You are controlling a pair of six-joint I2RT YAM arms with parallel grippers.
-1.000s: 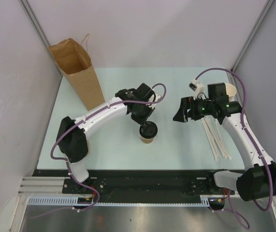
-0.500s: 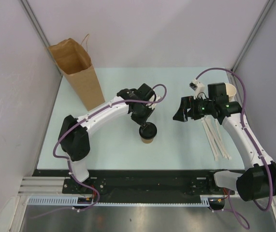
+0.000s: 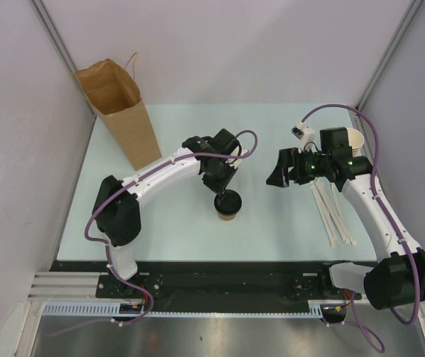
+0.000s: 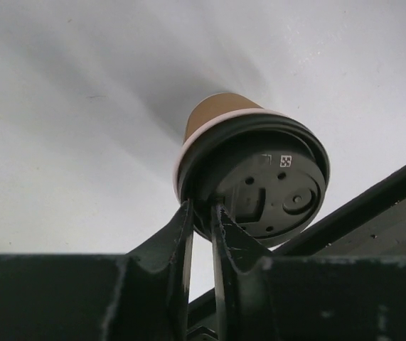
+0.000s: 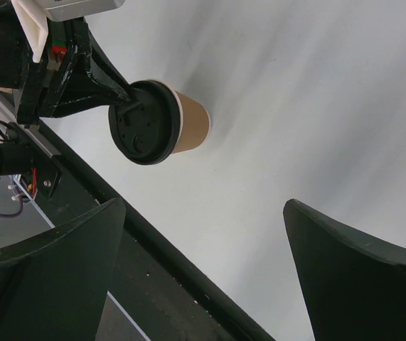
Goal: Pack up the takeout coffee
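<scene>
From above, we see the takeout coffee (image 3: 228, 206) at the centre of the frame, the left tool (image 3: 222, 194) at its black lid. The left wrist view shows this tool slightly open at the lid rim. In the right wrist view the right tool (image 5: 204, 213) stands wide apart, the cup at upper left.

Takeout coffee (image 3: 228, 207): small tan kraft paper cup, round black plastic lid seated on it. Upright, near the middle of the table (image 3: 286, 223).
</scene>
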